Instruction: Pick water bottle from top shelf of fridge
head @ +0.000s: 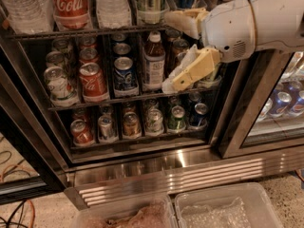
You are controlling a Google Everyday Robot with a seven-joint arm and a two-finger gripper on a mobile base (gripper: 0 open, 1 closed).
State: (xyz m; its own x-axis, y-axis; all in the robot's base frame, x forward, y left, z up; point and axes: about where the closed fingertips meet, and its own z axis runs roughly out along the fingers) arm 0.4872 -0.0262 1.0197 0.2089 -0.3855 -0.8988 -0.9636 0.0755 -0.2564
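Stocked drinks cooler in a shop or canteen-like space.
The fridge point(240, 113), glass-doored and dark-framed, shows wire racks point(128, 97) of cans point(92, 82) in rows above a ribbed steel panel point(190, 175); the gripper point(168, 51), fingers spread, sits upper right of centre.
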